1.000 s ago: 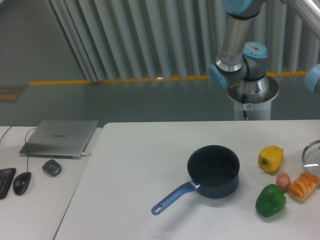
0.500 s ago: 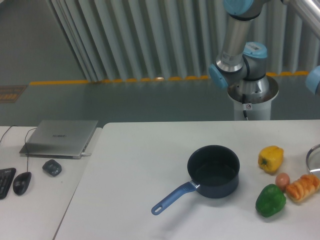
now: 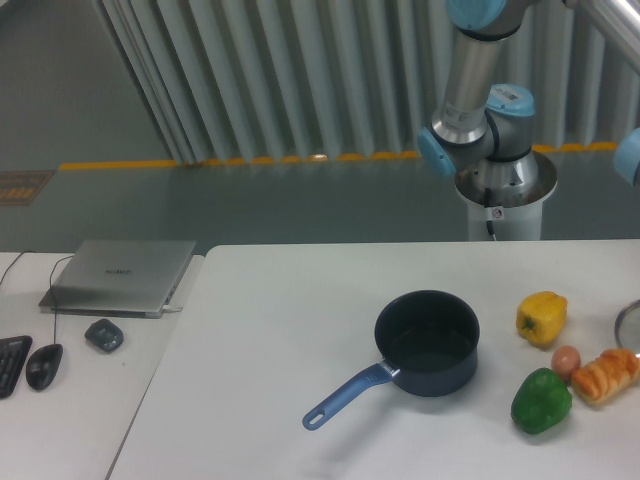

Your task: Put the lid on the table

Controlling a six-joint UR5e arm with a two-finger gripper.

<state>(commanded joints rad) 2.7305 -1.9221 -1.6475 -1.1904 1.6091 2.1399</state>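
Only a thin curved piece of the lid's silvery rim (image 3: 628, 322) shows at the right edge of the frame, resting on the white table (image 3: 290, 330). The rest of the lid and its knob are cut off by the frame edge. The gripper is out of view; only the arm's base and upper joints (image 3: 480, 130) show behind the table. The dark blue long-handled saucepan (image 3: 427, 343) stands open and uncovered on the table, right of centre.
A yellow pepper (image 3: 541, 317), a green pepper (image 3: 541, 401), a small egg (image 3: 566, 360) and a bread piece (image 3: 606, 374) lie right of the saucepan. A separate desk on the left holds a laptop (image 3: 120, 275), a mouse (image 3: 44, 366) and a keyboard edge.
The lid's rim has slid further right, out of frame; less of it shows now than one second ago. The bread piece has also shifted slightly.
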